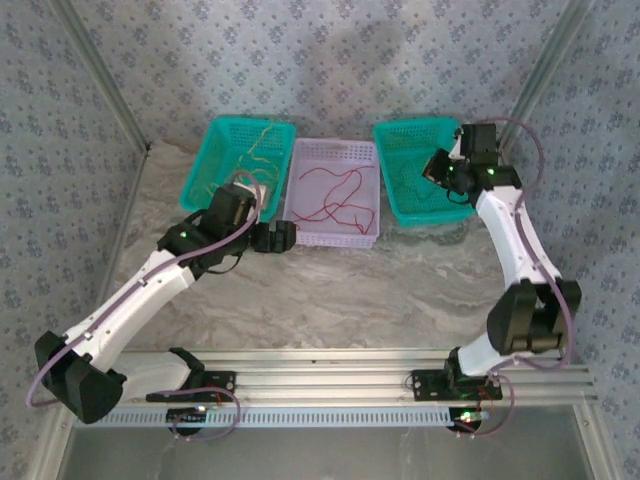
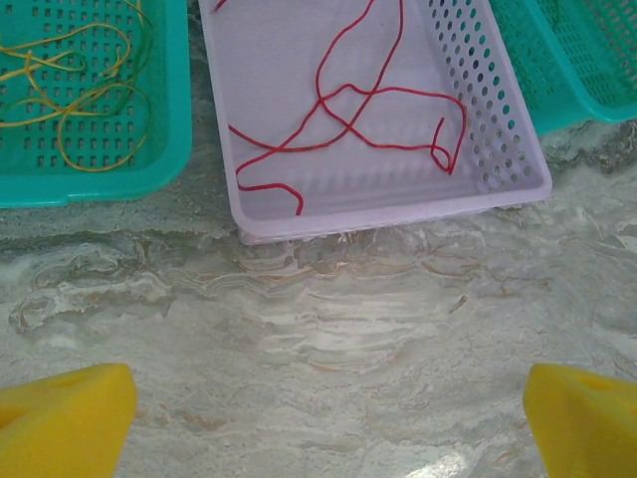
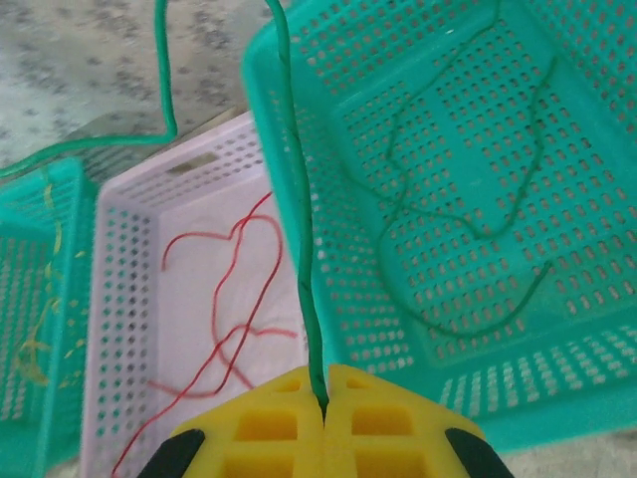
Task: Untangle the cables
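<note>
Right wrist: right fingers (image 3: 279, 423) closed on green cable (image 3: 301, 249) running up from their tips. Left fingers (image 2: 65, 423) wide apart; red cable (image 2: 398, 91) in lilac basket (image 2: 498, 144) ahead of them, yellow cable (image 2: 95, 98) ahead-left.

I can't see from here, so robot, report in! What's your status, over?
Left gripper open, above table. Right gripper shut on green cable over right teal basket. Red cables lie in lilac basket. Nothing blocking.
</note>
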Controlling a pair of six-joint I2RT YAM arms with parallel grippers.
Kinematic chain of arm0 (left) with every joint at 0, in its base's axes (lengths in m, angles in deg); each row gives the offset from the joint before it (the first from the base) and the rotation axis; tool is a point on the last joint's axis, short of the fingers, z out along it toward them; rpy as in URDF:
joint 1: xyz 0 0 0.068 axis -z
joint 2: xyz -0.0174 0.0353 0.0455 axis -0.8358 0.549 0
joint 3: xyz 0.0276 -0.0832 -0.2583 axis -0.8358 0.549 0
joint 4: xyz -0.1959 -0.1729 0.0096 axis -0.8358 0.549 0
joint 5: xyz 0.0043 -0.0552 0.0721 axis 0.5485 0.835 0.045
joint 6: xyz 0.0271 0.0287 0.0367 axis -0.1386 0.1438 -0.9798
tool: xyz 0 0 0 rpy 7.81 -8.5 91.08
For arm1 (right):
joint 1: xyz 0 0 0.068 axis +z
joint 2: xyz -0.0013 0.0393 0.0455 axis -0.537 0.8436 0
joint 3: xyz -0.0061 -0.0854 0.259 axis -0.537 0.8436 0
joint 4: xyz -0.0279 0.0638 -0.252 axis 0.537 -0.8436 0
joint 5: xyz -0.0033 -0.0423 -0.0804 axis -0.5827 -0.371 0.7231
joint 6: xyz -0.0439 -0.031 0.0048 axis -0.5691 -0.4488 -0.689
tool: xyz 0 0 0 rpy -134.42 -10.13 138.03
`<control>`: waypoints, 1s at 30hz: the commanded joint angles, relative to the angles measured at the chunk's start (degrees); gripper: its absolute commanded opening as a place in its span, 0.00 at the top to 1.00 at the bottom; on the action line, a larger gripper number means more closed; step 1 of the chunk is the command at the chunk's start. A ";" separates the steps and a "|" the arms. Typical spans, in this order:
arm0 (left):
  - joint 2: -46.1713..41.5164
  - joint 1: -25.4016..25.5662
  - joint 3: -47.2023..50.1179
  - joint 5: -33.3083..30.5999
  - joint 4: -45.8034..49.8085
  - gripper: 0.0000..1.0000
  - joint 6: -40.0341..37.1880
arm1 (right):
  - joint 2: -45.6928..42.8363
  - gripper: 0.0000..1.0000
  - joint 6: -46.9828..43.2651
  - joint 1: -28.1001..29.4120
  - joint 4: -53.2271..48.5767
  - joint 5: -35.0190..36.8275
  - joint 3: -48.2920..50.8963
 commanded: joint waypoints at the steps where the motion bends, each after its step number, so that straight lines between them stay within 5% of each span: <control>1: -1.59 -0.22 0.48 -1.04 -1.43 0.00 0.16 | 6.42 1.00 0.84 -1.84 -0.49 2.07 -5.20; 19: -2.17 -0.18 1.18 -2.76 -1.62 0.00 0.00 | 33.97 1.00 -2.44 -3.30 -11.04 5.76 -24.50; 30: -1.70 -0.20 1.03 -3.13 -1.78 0.00 0.25 | 27.12 0.64 -2.80 -2.45 -9.95 8.30 -23.23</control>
